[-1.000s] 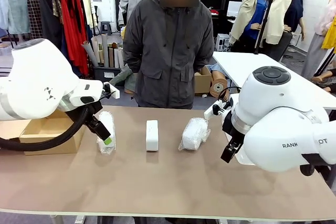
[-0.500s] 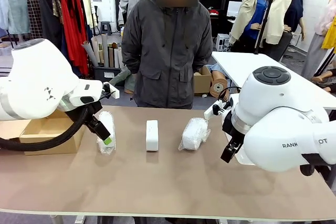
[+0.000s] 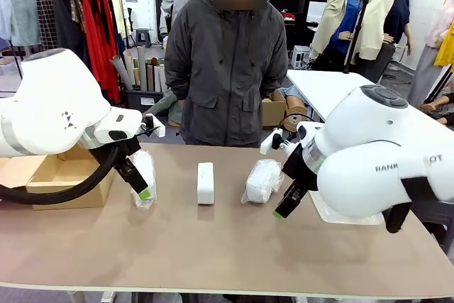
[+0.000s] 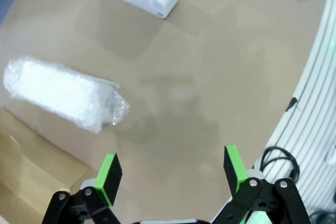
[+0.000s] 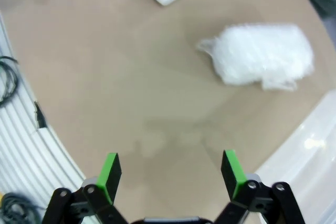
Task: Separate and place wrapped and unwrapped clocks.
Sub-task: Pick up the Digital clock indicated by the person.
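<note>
- Bare smooth white rectangular clock (image 3: 205, 182) lies on our brown surface (image 3: 213, 246), between left crinkly wrapped bundle (image 3: 148, 163) and right crinkly wrapped bundle (image 3: 263, 179).
- Our left tool (image 4: 173, 174) and right tool (image 5: 170, 174) hang released, empty.

R end effector (image 3: 281, 210) swung in, nearer wrapped clock (image 3: 263, 179)
</note>
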You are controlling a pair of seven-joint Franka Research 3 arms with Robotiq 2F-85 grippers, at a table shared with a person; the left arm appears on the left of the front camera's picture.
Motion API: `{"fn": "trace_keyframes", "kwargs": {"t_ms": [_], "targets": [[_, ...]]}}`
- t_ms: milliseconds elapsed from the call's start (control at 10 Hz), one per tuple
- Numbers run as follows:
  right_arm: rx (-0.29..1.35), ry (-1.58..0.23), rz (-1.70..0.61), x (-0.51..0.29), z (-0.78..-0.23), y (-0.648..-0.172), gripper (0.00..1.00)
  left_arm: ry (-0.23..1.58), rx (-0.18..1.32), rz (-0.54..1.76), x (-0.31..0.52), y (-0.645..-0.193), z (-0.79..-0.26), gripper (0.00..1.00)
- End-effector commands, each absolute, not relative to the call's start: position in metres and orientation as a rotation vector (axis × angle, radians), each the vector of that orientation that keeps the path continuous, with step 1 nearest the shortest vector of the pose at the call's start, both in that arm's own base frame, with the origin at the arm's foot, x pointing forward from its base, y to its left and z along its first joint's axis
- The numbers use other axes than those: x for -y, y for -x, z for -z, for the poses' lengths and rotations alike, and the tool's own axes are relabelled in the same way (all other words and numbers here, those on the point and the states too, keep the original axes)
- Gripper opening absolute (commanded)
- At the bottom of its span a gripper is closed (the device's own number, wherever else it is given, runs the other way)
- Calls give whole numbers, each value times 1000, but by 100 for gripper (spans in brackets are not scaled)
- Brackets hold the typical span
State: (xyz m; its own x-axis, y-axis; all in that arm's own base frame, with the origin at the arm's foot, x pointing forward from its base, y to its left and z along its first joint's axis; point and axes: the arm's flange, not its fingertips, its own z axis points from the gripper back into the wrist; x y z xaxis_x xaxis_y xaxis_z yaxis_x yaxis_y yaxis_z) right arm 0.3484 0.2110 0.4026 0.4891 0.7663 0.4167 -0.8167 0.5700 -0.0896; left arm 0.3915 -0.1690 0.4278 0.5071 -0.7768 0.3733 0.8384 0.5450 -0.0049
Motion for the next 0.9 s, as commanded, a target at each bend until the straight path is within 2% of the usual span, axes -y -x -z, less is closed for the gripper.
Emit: {"fn": "trace_keyframes", "kwargs": {"t_ms": [0, 200, 600, 800], "targets": [[460, -296, -1036, -189, -418, -364, 100, 283, 382, 1164, 156, -399, -436, 100], [461, -420, -1079, -181, -429, -375, 100, 351, 428, 1307, 151, -403, -447, 100], [576, -587, -1236, -156, -455, -401, 100, 447, 535, 1420, 126, -419, -471, 100], [579, -582, -1322, -148, -460, -409, 100, 461, 595, 1456, 115, -426, -483, 100]]}}
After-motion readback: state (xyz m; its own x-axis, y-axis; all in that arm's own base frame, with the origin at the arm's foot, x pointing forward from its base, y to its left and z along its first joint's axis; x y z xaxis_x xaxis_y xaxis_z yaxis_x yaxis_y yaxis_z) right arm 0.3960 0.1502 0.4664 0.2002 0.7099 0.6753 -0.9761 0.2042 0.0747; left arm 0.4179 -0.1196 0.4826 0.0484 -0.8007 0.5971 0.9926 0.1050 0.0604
